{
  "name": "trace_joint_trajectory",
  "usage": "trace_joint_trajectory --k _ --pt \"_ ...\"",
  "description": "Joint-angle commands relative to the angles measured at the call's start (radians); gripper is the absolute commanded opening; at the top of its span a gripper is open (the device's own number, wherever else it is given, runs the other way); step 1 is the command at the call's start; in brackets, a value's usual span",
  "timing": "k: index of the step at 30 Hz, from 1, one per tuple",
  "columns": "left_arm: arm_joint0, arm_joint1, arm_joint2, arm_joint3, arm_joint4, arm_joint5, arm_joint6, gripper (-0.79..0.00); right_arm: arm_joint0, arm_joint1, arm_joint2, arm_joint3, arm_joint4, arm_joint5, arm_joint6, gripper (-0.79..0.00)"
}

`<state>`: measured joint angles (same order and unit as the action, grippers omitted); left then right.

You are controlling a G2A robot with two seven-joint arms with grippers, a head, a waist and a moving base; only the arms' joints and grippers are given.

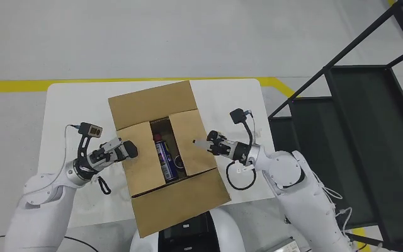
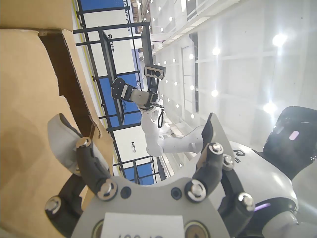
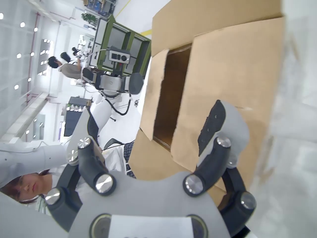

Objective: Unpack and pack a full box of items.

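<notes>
Between the two arms on the bench (image 1: 69,113), the box (image 1: 179,200) sits with its left and right flaps half-folded over the opening. In the slot between them a blue can (image 1: 164,159) lies with its long axis running near to far. It is about equally near the left end effector (image 1: 128,149) and the right end effector (image 1: 203,142), both spread, empty and just beside their own flaps. Those flaps hide most of the inside, and a dark round thing (image 1: 180,165) right of the can is too covered to name.
</notes>
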<state>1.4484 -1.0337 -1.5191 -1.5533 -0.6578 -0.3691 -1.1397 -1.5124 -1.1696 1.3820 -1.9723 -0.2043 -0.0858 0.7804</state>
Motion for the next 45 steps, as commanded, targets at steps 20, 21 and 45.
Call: trace_joint_trajectory --k 20,21,45 --pt "0.086 0.018 -0.140 -0.009 0.002 -0.027 0.010 0.000 -0.387 0.039 0.114 -0.125 0.054 0.164 0.194 0.000" --pt "0.090 0.019 -0.148 -0.012 0.001 -0.030 0.012 0.000 -0.387 0.038 0.101 -0.117 0.085 0.156 0.192 0.000" --pt "0.176 0.027 -0.250 -0.054 0.012 -0.034 0.060 0.000 -0.152 0.008 -0.114 0.103 0.427 -0.021 0.027 0.000"
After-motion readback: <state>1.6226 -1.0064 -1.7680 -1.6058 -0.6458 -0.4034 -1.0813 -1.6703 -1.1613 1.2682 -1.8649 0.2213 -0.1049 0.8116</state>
